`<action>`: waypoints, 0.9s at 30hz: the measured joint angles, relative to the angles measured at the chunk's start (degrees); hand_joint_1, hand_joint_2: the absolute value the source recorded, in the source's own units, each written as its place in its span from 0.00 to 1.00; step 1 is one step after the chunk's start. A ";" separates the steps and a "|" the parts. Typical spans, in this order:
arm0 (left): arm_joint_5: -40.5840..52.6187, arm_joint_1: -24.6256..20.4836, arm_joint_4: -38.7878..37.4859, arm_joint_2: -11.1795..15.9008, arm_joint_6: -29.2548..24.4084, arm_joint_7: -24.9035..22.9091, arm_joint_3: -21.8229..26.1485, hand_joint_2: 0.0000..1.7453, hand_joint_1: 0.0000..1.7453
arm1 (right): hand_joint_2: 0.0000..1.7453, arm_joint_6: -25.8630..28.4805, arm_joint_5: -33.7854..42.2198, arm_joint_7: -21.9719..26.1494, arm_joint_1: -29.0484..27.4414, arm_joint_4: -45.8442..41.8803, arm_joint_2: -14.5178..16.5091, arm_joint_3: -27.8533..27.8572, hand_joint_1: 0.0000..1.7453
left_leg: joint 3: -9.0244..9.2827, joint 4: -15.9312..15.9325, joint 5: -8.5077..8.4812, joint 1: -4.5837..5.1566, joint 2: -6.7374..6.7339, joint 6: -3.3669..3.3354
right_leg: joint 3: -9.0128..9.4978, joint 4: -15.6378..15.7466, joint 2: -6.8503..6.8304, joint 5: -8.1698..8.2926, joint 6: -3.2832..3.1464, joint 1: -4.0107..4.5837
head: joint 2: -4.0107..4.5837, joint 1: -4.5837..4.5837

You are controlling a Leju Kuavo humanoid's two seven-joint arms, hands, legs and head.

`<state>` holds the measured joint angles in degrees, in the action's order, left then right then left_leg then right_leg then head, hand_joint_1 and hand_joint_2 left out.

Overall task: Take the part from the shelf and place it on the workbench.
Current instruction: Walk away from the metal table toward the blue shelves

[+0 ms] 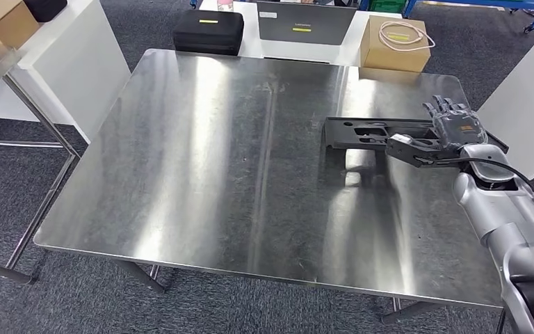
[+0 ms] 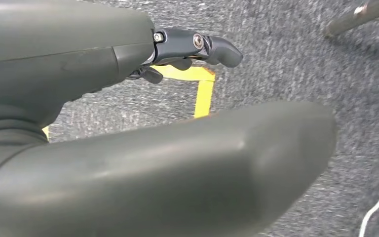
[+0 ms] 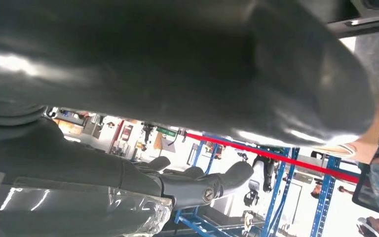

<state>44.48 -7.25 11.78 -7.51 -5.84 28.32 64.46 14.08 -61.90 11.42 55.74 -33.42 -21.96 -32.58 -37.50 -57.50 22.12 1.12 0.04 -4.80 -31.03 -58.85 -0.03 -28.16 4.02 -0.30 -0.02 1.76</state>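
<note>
The black part (image 1: 361, 132), long and flat with cut-outs, lies on the right side of the steel workbench (image 1: 215, 174). My right hand (image 1: 448, 129) is at the part's right end; its thumb reaches left across the part and its fingers (image 1: 445, 108) stretch straight toward the far edge. In the right wrist view the right hand (image 3: 177, 74) has its thumb and fingers (image 3: 202, 185) apart with nothing between them. My left hand (image 2: 128, 138) hangs over grey carpet, holding nothing.
Beyond the workbench's far edge stand a black case (image 1: 208, 31), a grey laptop (image 1: 306, 22) and a cardboard box (image 1: 395, 43) with a coiled cable. White tables flank it at left (image 1: 76, 56) and right (image 1: 528, 97). Yellow floor tape (image 2: 202, 89) marks the carpet.
</note>
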 joint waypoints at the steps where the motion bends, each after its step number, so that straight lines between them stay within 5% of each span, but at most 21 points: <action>1: -0.02 0.04 -0.01 -0.10 -0.01 0.04 -0.01 0.00 0.00 | 0.00 -0.01 -0.02 0.01 0.08 -0.05 0.02 0.04 0.00 | -0.37 0.09 -0.56 -0.03 -0.09 0.22 | 1.21 2.38 0.03 0.05 -0.38 0.43 | 0.00 -0.06; 2: -0.03 0.08 -0.01 -0.21 -0.01 0.06 -0.02 0.00 0.00 | 0.00 -0.04 -0.04 0.01 0.11 -0.09 0.03 0.05 0.00 | -0.66 0.19 -1.07 -0.05 -0.12 0.42 | 1.65 3.43 0.04 0.10 -0.69 0.80 | 0.00 -0.05; 5: -0.06 0.12 -0.01 -0.20 -0.05 0.10 -0.05 0.00 0.00 | 0.00 -0.12 -0.13 0.02 -0.13 -0.08 0.21 -0.03 0.00 | -1.68 -1.15 0.18 0.20 0.26 1.16 | 1.42 4.18 -0.33 1.23 -1.63 -0.68 | 0.00 -0.05; 8: -0.07 0.15 0.01 -0.17 -0.07 0.14 -0.07 0.00 0.00 | 0.00 -0.11 -0.22 0.03 -0.14 -0.08 0.54 -0.07 0.00 | -5.31 -10.95 5.98 -0.71 0.37 2.70 | 0.93 4.31 -0.75 1.96 -2.50 -1.72 | 0.00 0.07; 10: -0.06 0.17 0.01 -0.18 -0.02 0.14 -0.07 0.00 0.00 | 0.00 -0.02 -0.27 0.02 -0.34 0.00 0.72 -0.08 0.00 | -7.04 -16.52 7.29 -1.84 0.18 3.71 | 0.59 3.83 -0.97 2.03 -2.53 -2.09 | 0.00 0.07; 11: -0.05 0.16 0.01 -0.16 0.01 0.14 -0.07 0.00 0.00 | 0.00 0.04 -0.31 0.01 -0.45 0.06 0.85 -0.09 0.00 | -6.69 -16.42 6.43 -2.40 0.08 4.23 | 0.48 3.47 -1.05 1.93 -2.42 -2.36 | 0.00 0.07; 13: -0.03 0.13 0.01 -0.13 0.03 0.14 -0.08 0.00 0.00 | 0.00 0.18 -0.40 -0.03 -0.50 0.12 1.19 -0.08 0.00 | -3.63 -10.78 3.21 -3.38 -0.09 5.34 | 0.19 2.42 -1.07 1.44 -1.71 -3.06 | 0.00 0.09; 16: -0.02 0.04 -0.02 -0.15 0.15 0.00 -0.09 0.00 0.00 | 0.00 0.57 -0.57 -0.25 -0.39 0.12 1.54 -0.04 0.00 | -0.34 -4.83 1.77 -3.20 0.39 5.98 | -0.84 0.84 -0.95 0.84 -0.09 -2.75 | 0.00 0.31; 20: 0.01 -0.26 -0.01 0.03 0.22 -0.15 -0.09 0.00 0.00 | 0.00 0.96 -0.99 -0.53 -0.68 0.18 1.72 0.00 0.00 | -0.82 -3.43 1.50 -2.24 0.45 4.24 | -1.98 0.38 -0.89 0.65 1.26 -2.92 | 0.00 0.34; 22: 0.00 -0.52 0.02 0.12 0.22 -0.15 -0.09 0.00 0.00 | 0.00 1.00 -1.04 -0.57 -0.72 0.20 1.64 0.04 0.00 | -1.50 -2.31 0.81 -2.15 0.35 2.45 | -3.96 -3.85 -0.81 -2.89 0.56 -3.01 | 0.00 -0.09; 24: 0.00 -0.57 0.03 0.14 0.22 -0.15 -0.09 0.00 0.00 | 0.00 1.01 -1.06 -0.58 -0.77 0.21 1.63 0.05 0.00 | -2.75 -2.27 -0.34 -1.65 0.38 1.17 | -6.08 -11.23 -0.65 -6.93 -0.02 -2.57 | 0.00 -0.43; 25: 0.00 -0.57 0.03 0.14 0.22 -0.15 -0.09 0.00 0.00 | 0.00 1.01 -1.07 -0.58 -0.82 0.23 1.64 0.04 0.00 | -3.42 -2.26 -0.94 -1.33 0.38 0.81 | -6.50 -14.08 -0.53 -7.80 0.03 -2.23 | 0.00 -0.47; 27: 0.00 -0.57 0.03 0.14 0.25 -0.15 -0.09 0.00 0.00 | 0.00 1.01 -1.07 -0.58 -0.85 0.27 1.66 0.04 0.00 | -4.94 -2.26 -2.40 -0.70 0.40 0.47 | -4.58 -14.37 -0.31 -6.19 0.46 -1.33 | 0.00 -0.45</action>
<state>44.48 -7.82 11.80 -7.37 -5.60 28.17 64.37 15.08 -62.97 10.84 54.89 -33.16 -20.30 -32.54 -42.44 -59.76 19.73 0.42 0.44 -4.33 -35.61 -73.22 -0.34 -34.35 4.47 -1.63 -0.02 1.31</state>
